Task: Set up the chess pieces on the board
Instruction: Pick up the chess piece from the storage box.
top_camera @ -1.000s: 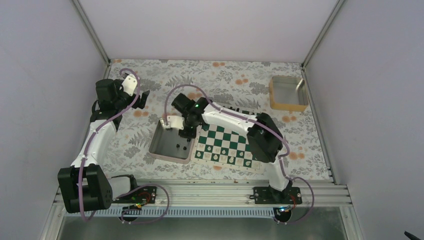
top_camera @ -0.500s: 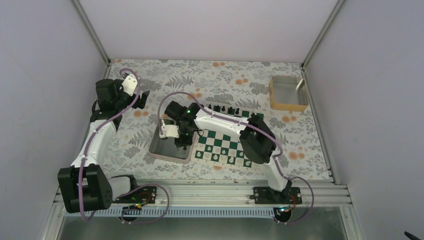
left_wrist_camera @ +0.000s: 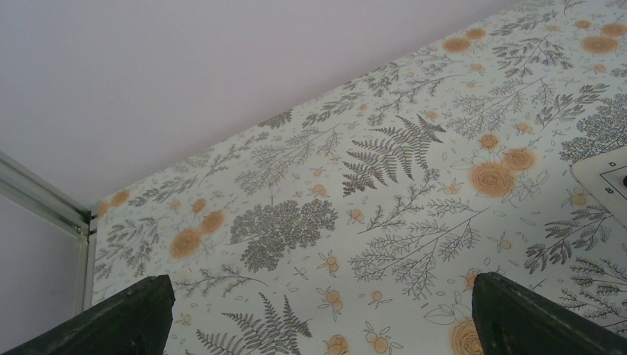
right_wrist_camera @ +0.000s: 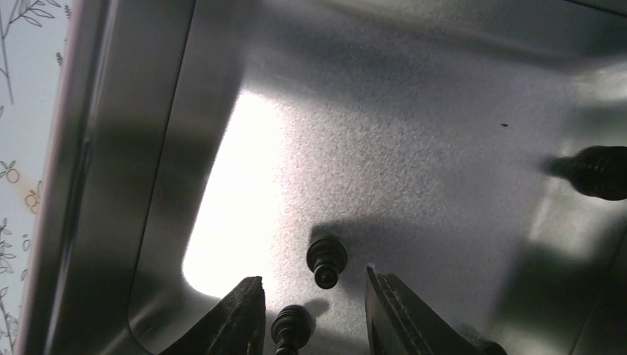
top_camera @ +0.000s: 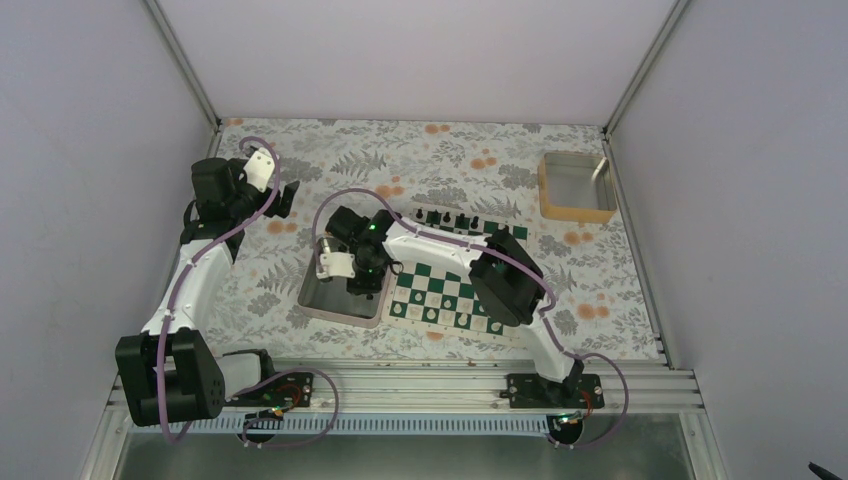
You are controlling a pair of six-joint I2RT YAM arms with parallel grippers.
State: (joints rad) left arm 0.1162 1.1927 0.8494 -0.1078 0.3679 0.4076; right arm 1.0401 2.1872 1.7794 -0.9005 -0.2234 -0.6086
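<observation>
Nearest us, the right gripper hangs low inside the metal tray, its fingers apart and clamped on nothing. One of the black chess pieces sits right between the fingers. A second piece lies just beyond it, and a third piece lies off by the tray's right side.

We judge the step in hand to be picking one piece out of the tray. To do it well, we should centre on the nearer piece alone. We lower until the pads flank its body, then close gently, since the shiny floor looks slippery. The neighbour is close enough to get nudged or caught too.

The tray's wall rises just beside the left finger, so we should lift straight up past the rim before swinging right.

The board lies just beside the tray. Pale pieces line its near rows, so we carry high over them. More black pieces already stand along its far edge.

Farther left, the left gripper hovers with fingers spread wide, empty, over bare floral tabletop, well apart from the tray. A wooden-sided box sits at the far right, out of the path.
</observation>
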